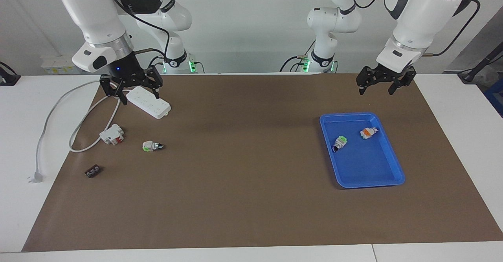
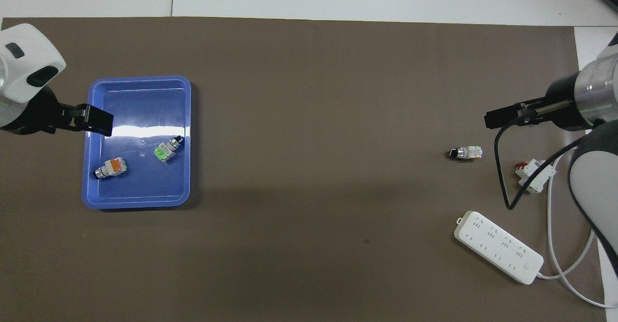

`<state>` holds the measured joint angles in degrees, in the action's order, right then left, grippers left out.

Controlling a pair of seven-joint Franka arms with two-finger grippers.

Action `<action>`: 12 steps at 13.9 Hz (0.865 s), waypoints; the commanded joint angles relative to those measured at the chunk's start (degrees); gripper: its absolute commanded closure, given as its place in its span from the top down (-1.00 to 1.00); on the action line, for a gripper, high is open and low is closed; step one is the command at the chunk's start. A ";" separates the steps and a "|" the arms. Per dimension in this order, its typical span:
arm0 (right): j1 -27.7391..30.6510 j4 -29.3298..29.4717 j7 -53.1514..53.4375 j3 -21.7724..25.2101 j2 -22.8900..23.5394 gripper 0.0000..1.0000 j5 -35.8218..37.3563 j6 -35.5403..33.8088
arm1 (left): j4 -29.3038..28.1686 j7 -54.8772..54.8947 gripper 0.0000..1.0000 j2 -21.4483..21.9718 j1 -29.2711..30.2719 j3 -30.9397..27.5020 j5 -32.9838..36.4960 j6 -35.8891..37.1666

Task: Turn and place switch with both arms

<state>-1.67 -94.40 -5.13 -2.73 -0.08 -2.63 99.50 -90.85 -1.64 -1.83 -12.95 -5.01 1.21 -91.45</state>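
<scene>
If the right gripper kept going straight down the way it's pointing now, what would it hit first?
Most likely the brown mat: in the overhead view the right gripper hangs open, fingers pointing down over a bare stretch near the loose switch. Depth is unclear, so it might reach the switch alongside instead.

tray (image 2: pixel 140 83): glossy blue plastic | mat (image 2: pixel 314 119): matt brown paper | switch (image 2: pixel 466 153): white plastic

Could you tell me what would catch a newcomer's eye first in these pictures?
The bright blue tray toward the left arm's end of the brown mat stands out, with two switches in it. A third switch lies on the mat toward the right arm's end, beside a white power strip. The left claw and right claw hang open, empty.
</scene>
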 commanded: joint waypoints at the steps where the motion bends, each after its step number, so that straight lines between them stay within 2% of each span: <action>1: 0.18 -0.08 1.88 -0.61 -0.79 1.00 1.40 -1.15 | -6.07 1.28 1.00 2.34 0.12 0.00 0.55 -6.26; 4: 0.18 -0.26 2.49 -0.61 -0.89 1.00 1.23 -2.30 | -8.03 6.11 1.00 3.06 0.12 -0.09 -0.33 -8.40; 8: 0.18 -0.26 7.58 -0.53 -1.15 1.00 1.49 -3.00 | -8.12 6.47 1.00 3.06 0.20 -0.70 -4.71 -8.66; 12: 0.18 0.44 8.74 -0.88 -1.06 1.00 3.07 -4.14 | -7.33 6.47 1.00 2.79 0.12 -0.70 -4.99 -9.01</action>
<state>-1.83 -94.39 2.53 -2.92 -0.61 -0.91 96.45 -96.57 3.78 -0.44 -12.94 -5.49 -2.96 -99.06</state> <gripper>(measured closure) 0.000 0.000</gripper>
